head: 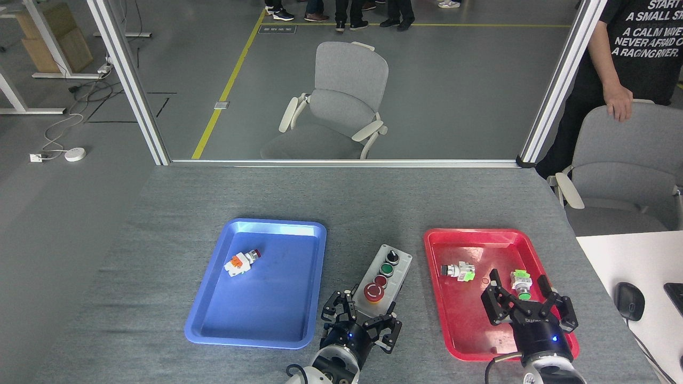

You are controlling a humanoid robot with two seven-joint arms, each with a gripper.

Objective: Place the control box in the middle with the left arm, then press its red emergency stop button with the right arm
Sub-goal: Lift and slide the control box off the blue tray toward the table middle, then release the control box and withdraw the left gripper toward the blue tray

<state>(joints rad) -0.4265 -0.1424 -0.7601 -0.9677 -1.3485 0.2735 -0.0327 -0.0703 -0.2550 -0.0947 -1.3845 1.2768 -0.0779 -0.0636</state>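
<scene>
A robotics lab or demo floor, by the look of it. A grey table point(213, 197) sits in front of an aluminium-framed glass screen point(128, 80), carrying a blue tray point(213, 325) and a red tray point(443, 320). Beyond lie a grey floor with yellow tape lines point(224, 88), office chairs point(344, 101), trailing cables point(58, 133), stacked cardboard boxes point(50, 37) and standing onlookers' feet point(347, 13).
</scene>
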